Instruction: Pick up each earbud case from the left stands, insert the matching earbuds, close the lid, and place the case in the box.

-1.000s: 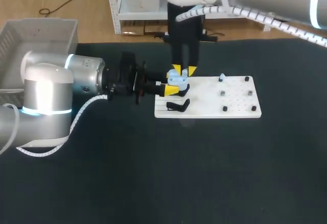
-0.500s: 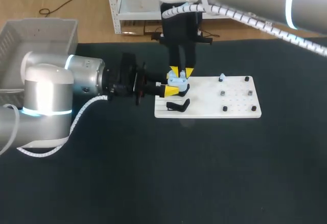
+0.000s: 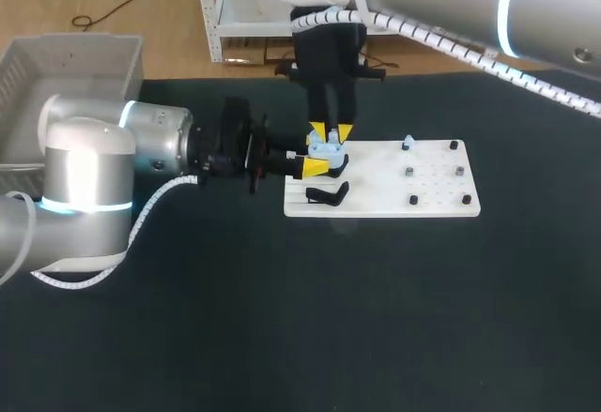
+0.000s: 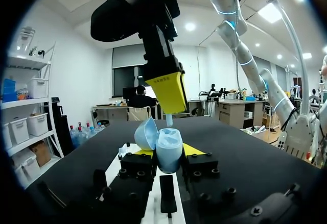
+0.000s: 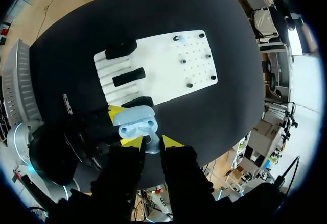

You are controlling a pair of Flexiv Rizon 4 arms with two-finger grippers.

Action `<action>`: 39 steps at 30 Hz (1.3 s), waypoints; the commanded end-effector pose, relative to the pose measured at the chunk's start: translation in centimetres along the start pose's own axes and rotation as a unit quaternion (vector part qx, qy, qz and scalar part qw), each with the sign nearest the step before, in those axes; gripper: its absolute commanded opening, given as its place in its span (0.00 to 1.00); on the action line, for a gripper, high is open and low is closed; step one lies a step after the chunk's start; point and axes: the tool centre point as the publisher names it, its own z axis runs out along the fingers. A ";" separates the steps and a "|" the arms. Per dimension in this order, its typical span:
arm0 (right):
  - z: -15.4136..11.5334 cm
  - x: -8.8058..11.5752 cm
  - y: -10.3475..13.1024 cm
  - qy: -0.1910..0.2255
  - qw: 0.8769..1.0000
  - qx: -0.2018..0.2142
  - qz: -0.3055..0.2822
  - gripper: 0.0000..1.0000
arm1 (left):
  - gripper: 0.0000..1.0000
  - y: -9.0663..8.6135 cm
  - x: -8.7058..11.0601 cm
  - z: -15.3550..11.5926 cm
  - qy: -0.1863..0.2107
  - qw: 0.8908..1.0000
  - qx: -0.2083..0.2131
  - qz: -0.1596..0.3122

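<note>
**Earbud hanging right over the open case**

Looking at a black table (image 3: 282,337) with a flat white plastic board (image 3: 441,207) lying toward the far edge, a bit right of the middle.

Can see the left gripper (image 3: 317,156) reaching in low from the table's left edge. Clamped on a light blue plastic earbud case (image 4: 168,150), with a yellow tip pressed against each side. Puts the case just above the board's far left corner, lid swung open to one side and the two cavities facing up in the right wrist view.

Can see the right gripper (image 5: 152,142) pointing straight down from over the far edge, directly above the case. Pinching a small light blue earbud (image 4: 168,118) between narrow-set yellow tips, stem pointing down. Places that earbud right over the open top of the case, almost at the rim. Can't tell from any view whether touching the case or just short of it.

Over on the board's right half, spotted a second light blue earbud (image 3: 408,142) standing near the far edge, among a scatter of small black pegs (image 3: 454,145). On the slotted left end, near the board's front edge, found a black oblong piece (image 3: 327,193) lying across the slots. Can't say whether a case or a bare stand.

Also worth noting the grey plastic box (image 3: 75,55) sitting just past the table's far left corner, well apart from both grippers.
</note>
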 end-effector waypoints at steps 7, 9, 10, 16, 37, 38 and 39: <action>0.2 -0.3 0.3 0.005 1.000 0.005 0.003 0.00 | 0.00 -0.1 0.0 0.0 0.001 1.000 -0.001 0.000; 0.3 -0.3 0.3 0.006 1.000 0.006 0.003 0.00 | 0.00 -0.1 0.0 0.0 0.001 1.000 -0.001 0.000; 0.3 -0.3 0.3 0.007 1.000 0.006 0.004 0.00 | 0.00 -0.1 0.0 0.0 0.001 1.000 -0.001 0.000; 0.5 -0.4 0.2 0.010 1.000 0.008 0.007 0.00 | 0.00 -0.1 0.0 0.0 0.001 1.000 -0.001 0.000; 1.5 -1.1 0.3 0.015 1.000 0.012 0.014 0.06 | 0.00 -0.1 0.0 0.0 0.001 1.000 -0.001 0.000; 1.5 -1.1 0.3 0.016 1.000 0.012 0.014 0.14 | 0.00 -0.1 0.0 0.0 0.001 1.000 -0.001 0.000; 1.5 -1.1 0.4 0.017 1.000 0.012 0.014 0.22 | 0.00 -0.1 0.0 0.0 0.001 1.000 -0.001 0.000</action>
